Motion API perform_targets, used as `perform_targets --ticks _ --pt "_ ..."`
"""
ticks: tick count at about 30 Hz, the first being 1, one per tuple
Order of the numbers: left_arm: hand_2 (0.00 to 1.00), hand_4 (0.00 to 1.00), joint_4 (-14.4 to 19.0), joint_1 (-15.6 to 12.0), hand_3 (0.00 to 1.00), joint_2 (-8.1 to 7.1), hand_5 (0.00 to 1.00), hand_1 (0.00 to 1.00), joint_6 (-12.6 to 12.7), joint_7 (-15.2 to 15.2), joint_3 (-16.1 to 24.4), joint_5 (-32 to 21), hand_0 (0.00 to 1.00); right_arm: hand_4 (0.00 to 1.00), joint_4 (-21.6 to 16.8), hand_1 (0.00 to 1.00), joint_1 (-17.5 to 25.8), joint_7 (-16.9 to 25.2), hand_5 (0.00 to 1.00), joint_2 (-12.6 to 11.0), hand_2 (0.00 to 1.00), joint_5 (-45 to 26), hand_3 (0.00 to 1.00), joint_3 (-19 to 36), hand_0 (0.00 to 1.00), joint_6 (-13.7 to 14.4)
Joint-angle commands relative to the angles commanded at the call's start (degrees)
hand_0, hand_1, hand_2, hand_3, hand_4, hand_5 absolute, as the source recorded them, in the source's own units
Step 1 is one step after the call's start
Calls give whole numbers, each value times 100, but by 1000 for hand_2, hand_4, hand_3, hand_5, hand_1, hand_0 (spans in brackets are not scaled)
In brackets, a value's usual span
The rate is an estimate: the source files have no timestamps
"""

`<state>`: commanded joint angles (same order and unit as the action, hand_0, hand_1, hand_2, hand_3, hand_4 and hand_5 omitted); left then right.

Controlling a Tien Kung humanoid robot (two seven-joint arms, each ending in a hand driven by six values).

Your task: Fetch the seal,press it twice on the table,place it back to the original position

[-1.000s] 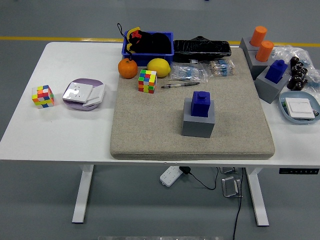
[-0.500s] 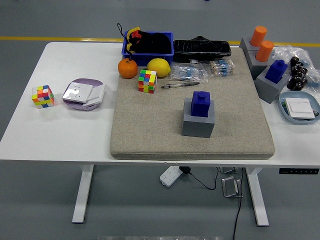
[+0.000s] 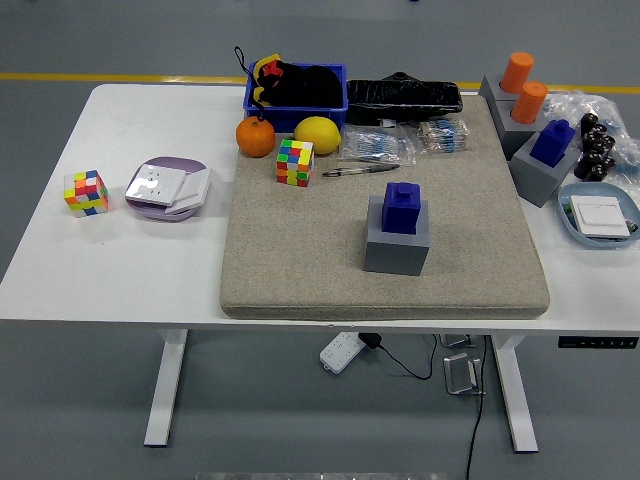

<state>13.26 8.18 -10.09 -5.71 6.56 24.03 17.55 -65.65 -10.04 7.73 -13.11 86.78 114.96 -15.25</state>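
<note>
A blue seal [image 3: 404, 208] stands upright in a grey block holder [image 3: 397, 243] near the middle of a beige felt mat [image 3: 300, 270] on the white table [image 3: 120, 270]. A second blue seal [image 3: 553, 141] sits in another grey holder [image 3: 538, 175] at the mat's right edge. Two orange seals [image 3: 522, 86] stand in grey holders at the back right. Neither of my hands shows anywhere in the head view.
On the mat's far side lie a colour cube [image 3: 295, 162], an orange [image 3: 255, 138], a lemon [image 3: 317, 135], a pen [image 3: 360, 170], packets [image 3: 378, 147] and a blue bin [image 3: 297, 87]. Left of the mat: another cube [image 3: 86, 192] and a purple plate [image 3: 166, 188]. A blue dish [image 3: 598, 215] sits far right.
</note>
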Motion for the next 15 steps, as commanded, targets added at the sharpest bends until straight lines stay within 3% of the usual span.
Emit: perform_targets --ticks 15 --pt "787 793 -1 -8 834 6 396 815 -5 0 -4 -10 814 820 -8 716 12 -20 219 -13 703 4 643 20 816 3"
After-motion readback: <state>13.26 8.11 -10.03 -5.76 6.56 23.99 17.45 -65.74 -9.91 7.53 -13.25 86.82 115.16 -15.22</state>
